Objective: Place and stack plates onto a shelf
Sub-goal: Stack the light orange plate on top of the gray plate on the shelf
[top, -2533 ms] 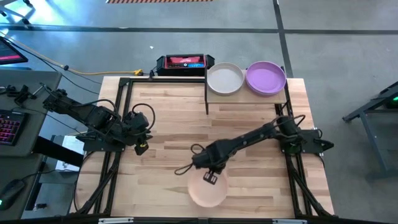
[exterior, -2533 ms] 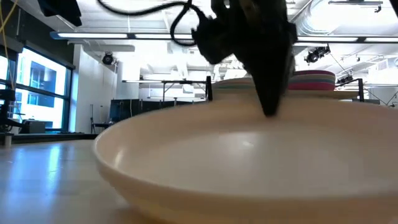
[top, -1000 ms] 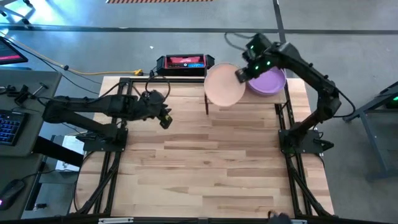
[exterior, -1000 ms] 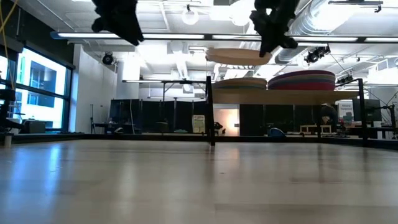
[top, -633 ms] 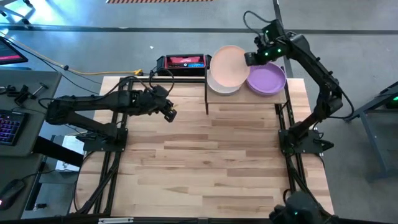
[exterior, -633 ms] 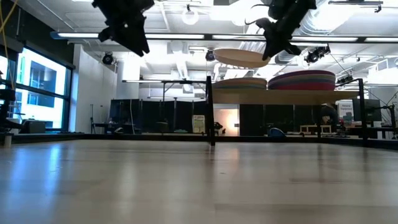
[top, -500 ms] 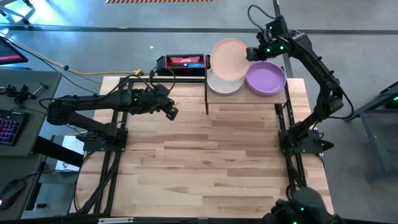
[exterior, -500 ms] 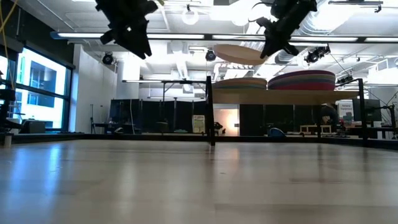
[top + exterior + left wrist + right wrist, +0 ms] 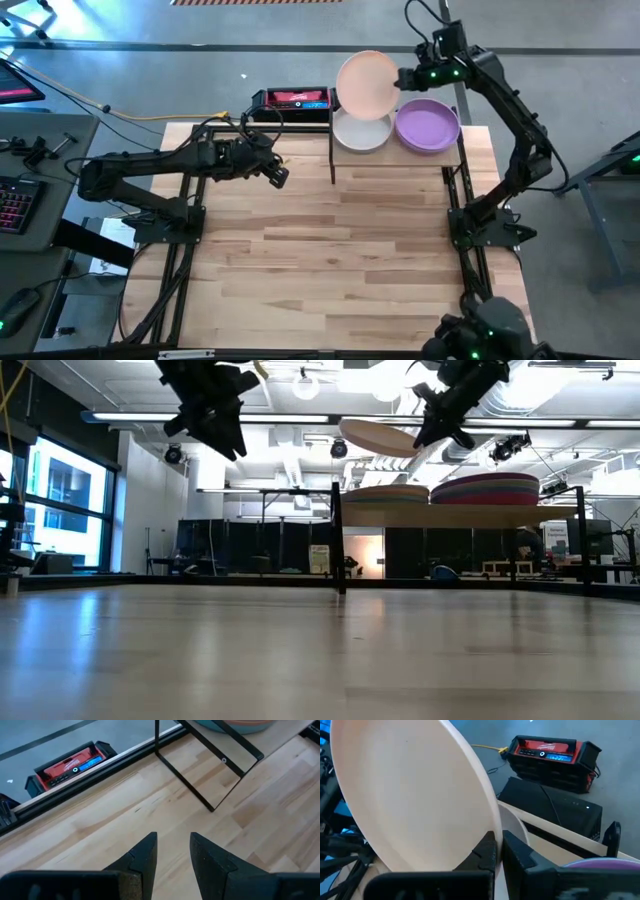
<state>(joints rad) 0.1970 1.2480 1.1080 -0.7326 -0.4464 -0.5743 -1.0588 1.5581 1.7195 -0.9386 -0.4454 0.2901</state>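
Observation:
My right gripper (image 9: 404,79) is shut on a peach plate (image 9: 366,85), held in the air above the far left part of the shelf (image 9: 470,515). On the shelf rest two stacks of plates: one topped by a cream plate (image 9: 360,132), the other by a purple plate (image 9: 428,126). In the low view the peach plate (image 9: 380,437) hangs tilted above the left stack (image 9: 387,493). My left gripper (image 9: 279,177) hovers open and empty over the table left of the shelf, also seen in its wrist view (image 9: 172,855). My right gripper pinches the peach plate's rim (image 9: 491,827) between its two fingers, at the plate's right side as the high view shows it. The fingers come slanting down from the right. The plate is lifted clear of the stacks and tilted, its free left side higher.
A red and black box (image 9: 292,101) lies beyond the table's far edge, left of the shelf. The shelf's thin black posts (image 9: 210,775) stand on the tabletop (image 9: 340,260) in front of my left gripper.
My right gripper has carried the peach plate toward the table's far edge and well up, and has turned; the plate has tipped from about level to tilted. My left gripper has moved a little toward the right, nearer the shelf, staying open.

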